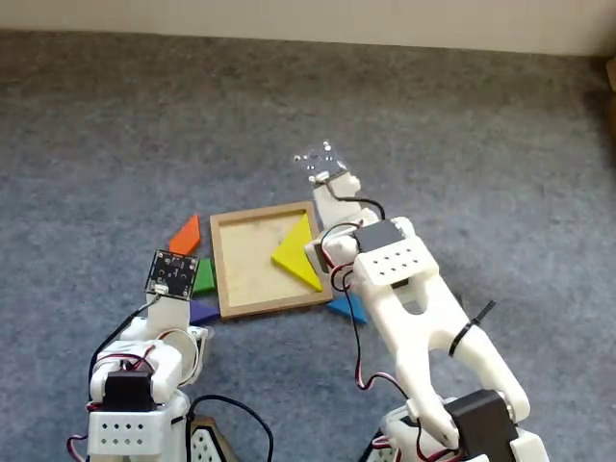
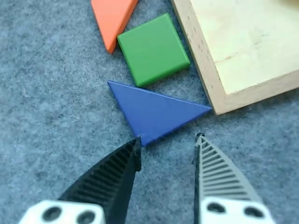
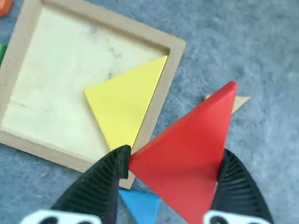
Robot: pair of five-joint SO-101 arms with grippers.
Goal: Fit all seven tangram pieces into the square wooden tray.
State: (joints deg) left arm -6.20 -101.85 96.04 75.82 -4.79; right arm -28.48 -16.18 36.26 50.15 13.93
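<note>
The square wooden tray (image 1: 226, 289) lies mid-table with a yellow triangle (image 1: 296, 252) flat inside, against its right rim. In the right wrist view my right gripper (image 3: 173, 168) is shut on a large red triangle (image 3: 187, 154), held tilted just above the tray's rim (image 3: 161, 100) beside the yellow triangle (image 3: 124, 105). My left gripper (image 2: 168, 140) is open low over the carpet. One tip of the dark blue triangle (image 2: 154, 112) lies between its fingertips. A green square (image 2: 153, 49) and an orange piece (image 2: 112, 18) lie beyond it, left of the tray corner (image 2: 205, 79).
A light blue triangle (image 3: 140, 205) (image 1: 348, 308) lies on the carpet under the right gripper, outside the tray. A tan piece (image 3: 240, 101) peeks out behind the red triangle. The right arm (image 1: 414, 298) hangs over the tray's right side. Grey carpet stretches all around.
</note>
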